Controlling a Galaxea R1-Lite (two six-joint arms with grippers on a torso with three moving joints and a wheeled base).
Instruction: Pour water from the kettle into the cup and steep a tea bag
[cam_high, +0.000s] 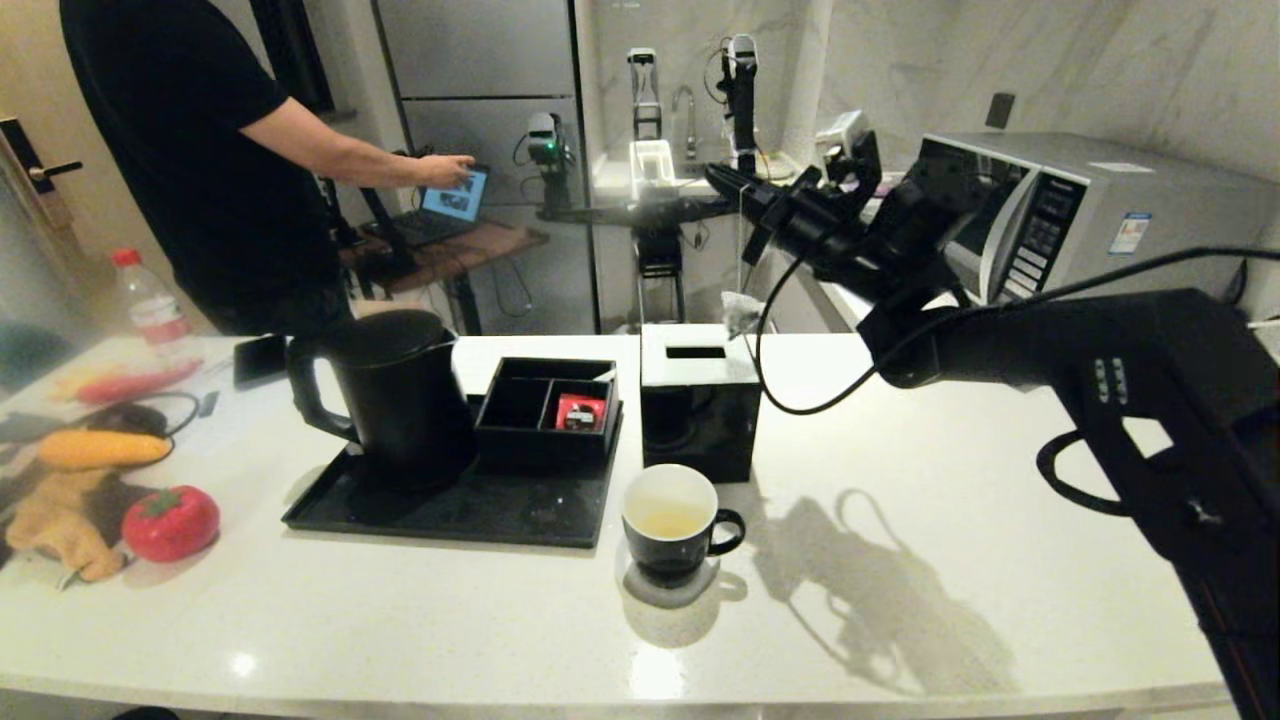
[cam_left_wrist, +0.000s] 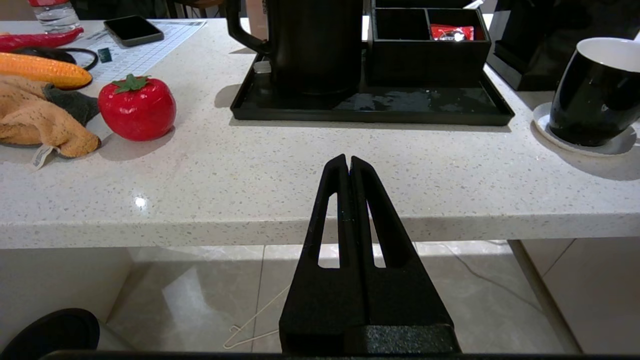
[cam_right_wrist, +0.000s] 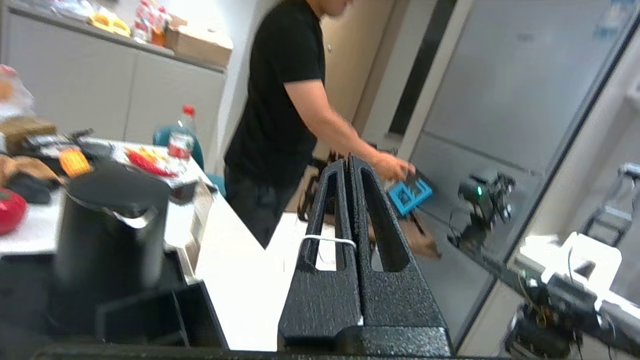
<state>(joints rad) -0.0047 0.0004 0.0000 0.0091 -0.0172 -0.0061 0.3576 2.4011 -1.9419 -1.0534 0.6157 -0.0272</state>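
Note:
The black cup (cam_high: 672, 520) stands on a white coaster near the counter's middle, with pale yellowish water (cam_high: 668, 521) low inside. The tall black kettle (cam_high: 385, 390) stands upright on the tray to its left. My right gripper (cam_high: 718, 178) is raised high behind the cube box and is shut on the tea bag's string (cam_right_wrist: 327, 240), which lies across one finger. The greyish tea bag (cam_high: 742, 308) dangles from it above the box's far right corner, well clear of the cup. My left gripper (cam_left_wrist: 348, 160) is held shut and empty above the counter's height, just off its front edge.
A black tray (cam_high: 450, 510) carries the kettle and a compartment box holding a red packet (cam_high: 580, 410). The black cube box (cam_high: 697, 400) stands behind the cup. A microwave (cam_high: 1080, 210) is at the back right. A toy tomato (cam_high: 170, 520) and corn (cam_high: 100, 448) lie left. A person (cam_high: 200, 150) stands behind.

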